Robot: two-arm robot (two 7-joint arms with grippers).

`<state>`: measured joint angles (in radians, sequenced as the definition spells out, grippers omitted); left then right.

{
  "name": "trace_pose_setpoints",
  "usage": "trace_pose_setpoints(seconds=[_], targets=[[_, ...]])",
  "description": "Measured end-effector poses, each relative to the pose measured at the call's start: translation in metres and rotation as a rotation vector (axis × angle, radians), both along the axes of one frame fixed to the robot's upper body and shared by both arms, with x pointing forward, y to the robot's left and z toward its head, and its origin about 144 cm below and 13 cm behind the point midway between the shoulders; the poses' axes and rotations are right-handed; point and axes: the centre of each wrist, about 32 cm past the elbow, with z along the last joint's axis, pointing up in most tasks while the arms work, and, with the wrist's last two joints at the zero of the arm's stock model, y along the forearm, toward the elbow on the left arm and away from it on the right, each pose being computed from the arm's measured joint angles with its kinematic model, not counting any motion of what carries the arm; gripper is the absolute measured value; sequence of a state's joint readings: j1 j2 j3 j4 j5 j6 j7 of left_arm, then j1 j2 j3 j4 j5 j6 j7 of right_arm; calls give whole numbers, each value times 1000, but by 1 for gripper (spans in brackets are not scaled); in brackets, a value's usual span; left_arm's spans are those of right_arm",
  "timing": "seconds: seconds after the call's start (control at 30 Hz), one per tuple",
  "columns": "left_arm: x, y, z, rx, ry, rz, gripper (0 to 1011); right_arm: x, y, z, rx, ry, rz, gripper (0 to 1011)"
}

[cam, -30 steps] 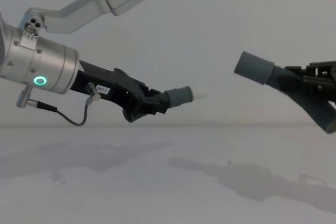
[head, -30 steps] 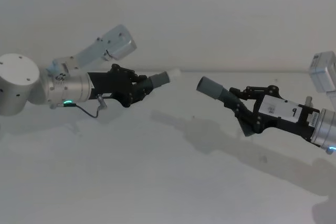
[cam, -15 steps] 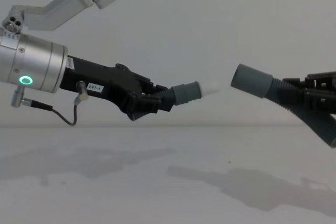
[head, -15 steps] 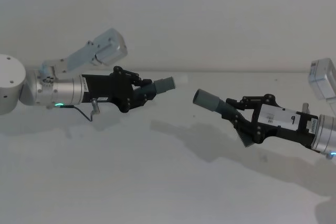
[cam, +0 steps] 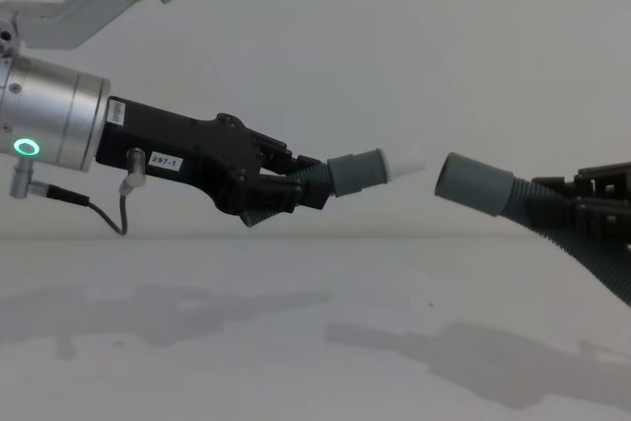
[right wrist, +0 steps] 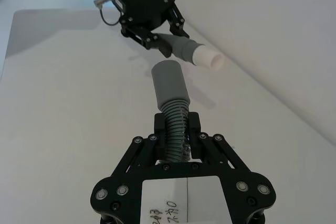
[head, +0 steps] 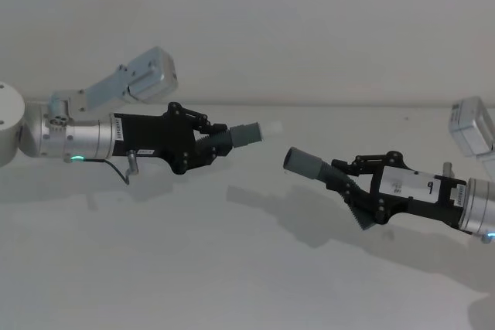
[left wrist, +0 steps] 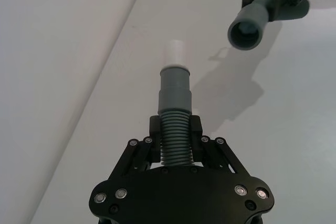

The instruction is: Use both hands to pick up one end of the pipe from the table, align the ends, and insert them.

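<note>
Both pieces of the pipe are held in the air above the table (head: 232, 268). My left gripper (head: 203, 141) (cam: 286, 184) is shut on the ribbed part of the shorter piece (left wrist: 175, 93). Its grey cuff (cam: 357, 172) and narrow pale tip (cam: 406, 161) point right. My right gripper (head: 352, 183) (right wrist: 176, 127) is shut on the ribbed part of the longer piece (head: 340, 179). The wide socket cuff (cam: 473, 184) (head: 303, 164) of that piece faces left. The two ends face each other with a small gap; the socket sits slightly lower and is not touching the tip.
A plain pale wall (head: 309, 28) rises behind the table's far edge. Shadows of both arms lie on the white surface (cam: 296, 362) beneath them.
The left gripper has levelled its piece and carried the tip right. The right gripper has lowered and moved left. The gap between the ends has narrowed.
</note>
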<state>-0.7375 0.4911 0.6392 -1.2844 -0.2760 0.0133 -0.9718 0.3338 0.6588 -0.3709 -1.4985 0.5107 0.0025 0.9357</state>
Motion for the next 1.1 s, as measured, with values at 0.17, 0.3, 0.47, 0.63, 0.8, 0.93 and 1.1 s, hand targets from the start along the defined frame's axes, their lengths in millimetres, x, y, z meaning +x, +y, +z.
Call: trace_pose_setpoints(seconds=[0.17, 0.3, 0.47, 0.63, 0.8, 0.93, 1.1], targets=[[-1, 2, 1, 2, 2, -25, 306, 0, -1, -1, -14, 8, 5, 240], [-2, 4, 2, 10, 5, -44, 306, 1, -1, -1, -25, 10, 7, 240], [-2, 6, 4, 21, 10, -63, 306, 2, -2, -1, -37, 10, 8, 240], [-2, 7, 6, 37, 16, -80, 306, 3, -3, 0, -48, 7, 10, 240], [-2, 8, 8, 49, 21, -93, 306, 4, -3, 0, -55, 2, 12, 240], [-1, 9, 9, 56, 24, -102, 306, 4, -3, 1, -58, -1, 13, 240], [0, 9, 10, 64, 30, -113, 306, 5, -2, 2, -64, -5, 14, 240]])
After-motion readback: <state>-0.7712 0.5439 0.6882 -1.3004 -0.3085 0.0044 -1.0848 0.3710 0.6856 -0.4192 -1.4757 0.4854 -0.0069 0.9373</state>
